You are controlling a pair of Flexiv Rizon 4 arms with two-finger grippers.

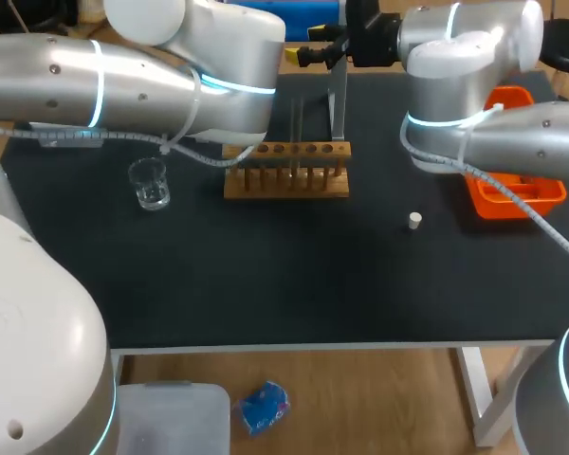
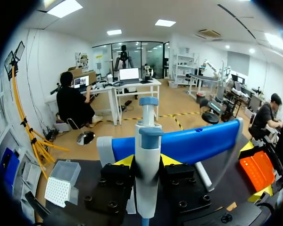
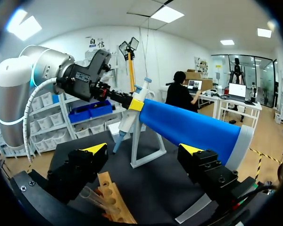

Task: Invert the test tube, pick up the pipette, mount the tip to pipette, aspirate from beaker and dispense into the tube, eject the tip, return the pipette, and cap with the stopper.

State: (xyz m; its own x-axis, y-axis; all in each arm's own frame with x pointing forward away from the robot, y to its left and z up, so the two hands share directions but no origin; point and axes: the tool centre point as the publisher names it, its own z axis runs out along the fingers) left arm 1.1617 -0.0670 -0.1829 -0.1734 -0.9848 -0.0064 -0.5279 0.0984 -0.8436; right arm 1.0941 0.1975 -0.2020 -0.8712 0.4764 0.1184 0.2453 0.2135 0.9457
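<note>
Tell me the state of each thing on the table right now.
left gripper: shut on the pipette
right gripper: open, empty
test tube: upright in the rack, uncapped
stopper: loose on the table
beaker: upright

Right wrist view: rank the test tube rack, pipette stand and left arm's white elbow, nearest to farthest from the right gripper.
1. Test tube rack, just under the right gripper.
2. Pipette stand, ahead on the table past the rack.
3. Left arm's white elbow, farthest, off to the side beyond the pipette.
</note>
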